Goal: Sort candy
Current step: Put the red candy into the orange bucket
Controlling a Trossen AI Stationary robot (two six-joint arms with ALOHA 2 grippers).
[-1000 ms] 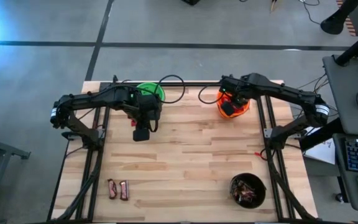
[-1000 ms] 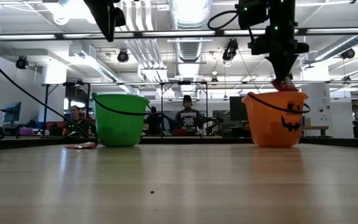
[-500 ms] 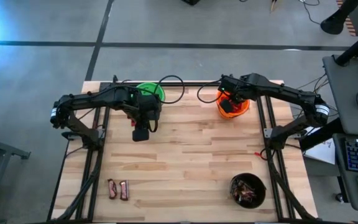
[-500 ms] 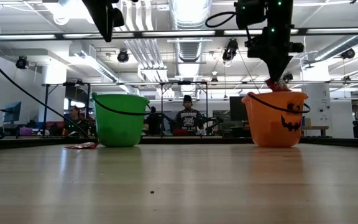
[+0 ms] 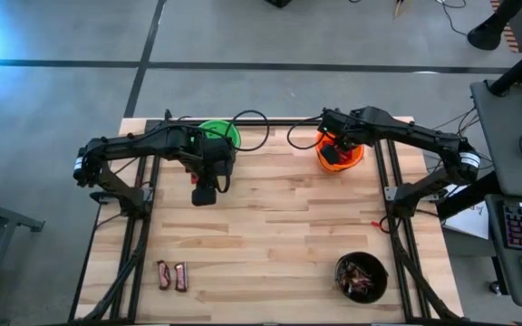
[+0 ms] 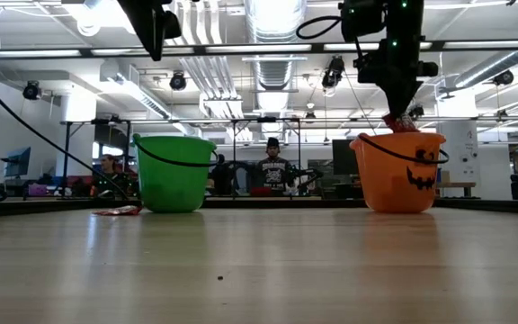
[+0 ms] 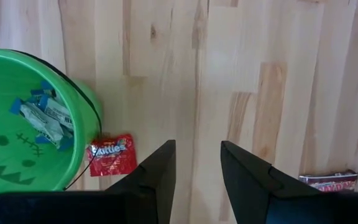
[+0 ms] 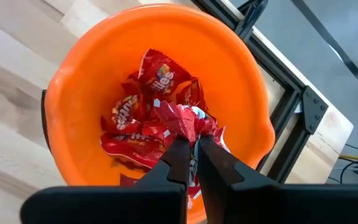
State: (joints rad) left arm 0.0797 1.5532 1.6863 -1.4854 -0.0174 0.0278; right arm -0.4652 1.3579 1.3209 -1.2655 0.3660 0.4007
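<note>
My right gripper [image 8: 191,163] is shut on a crumpled red candy packet [image 8: 185,121]. It hangs over the mouth of the orange bucket [image 8: 79,87], which has several red packets inside. In the low view the packet [image 6: 401,122] shows just above the bucket's rim [image 6: 397,138]. My left gripper [image 7: 196,177] hangs open above bare table, next to the green bucket [image 7: 17,162], which holds light-blue-and-white bars. A red packet [image 7: 112,155] lies flat on the table against that bucket's foot. Two dark brown bars [image 5: 172,276] lie near the front left. My right gripper pinches the red packet's crumpled upper part [image 8: 190,132] between its two fingers. The fingers come from above, slanting down. The packet hangs below them over the bucket's opening, about level with the rim. I cannot tell whether its lower end touches the packets beneath.
A black bucket [image 5: 362,276] with mixed candy stands at the front right. The green bucket [image 5: 218,134] and the orange bucket [image 5: 341,154] stand along the far edge. Bare wood lies between them and in the middle of the table. People show in the room behind.
My right gripper has tipped a little and carried the red packet slightly toward the table's far edge, still above the orange bucket's rim and still shut on it.
</note>
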